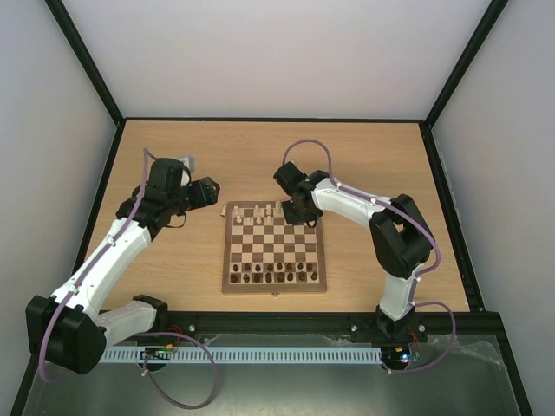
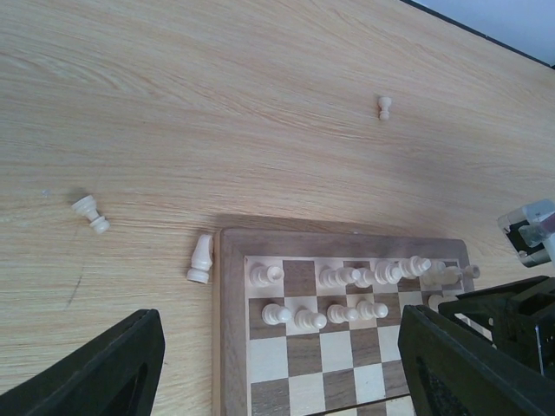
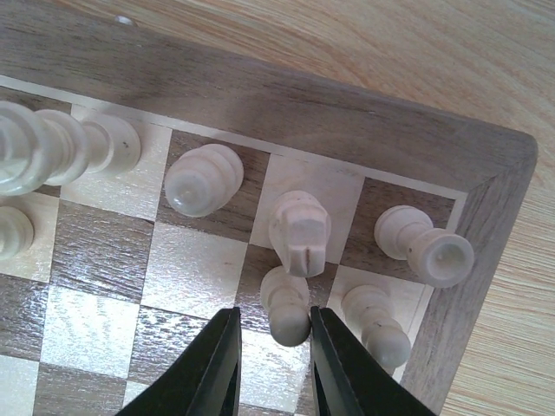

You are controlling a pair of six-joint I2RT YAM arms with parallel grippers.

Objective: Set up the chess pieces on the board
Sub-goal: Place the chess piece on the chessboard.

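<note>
The board [image 1: 227, 260] lies at the middle of the desk [image 1: 373, 147]. Dark chessmen [image 1: 273, 276] are ranked along its near side and pale chess pieces [image 2: 347, 277] are gathered in its two far rows. The right jaws hang over the far right corner, parted only narrowly, with a pale pawn [image 3: 287, 314] standing between them on the second row. A sliver of board shows at one side of it, so they are not clamped on it. Crowding that pawn are a knight [image 3: 299, 232] directly behind, a rook [image 3: 429, 249] on the corner square and another pawn [image 3: 378, 319] just beside. The left jaws stand wide apart and hold nothing, above the desk off the far left corner. Off the board, a toppled piece [image 2: 200, 259] lies just beside the frame, a second toppled piece [image 2: 91, 213] lies further left, and a toppled pawn [image 2: 384, 107] lies well apart.
</note>
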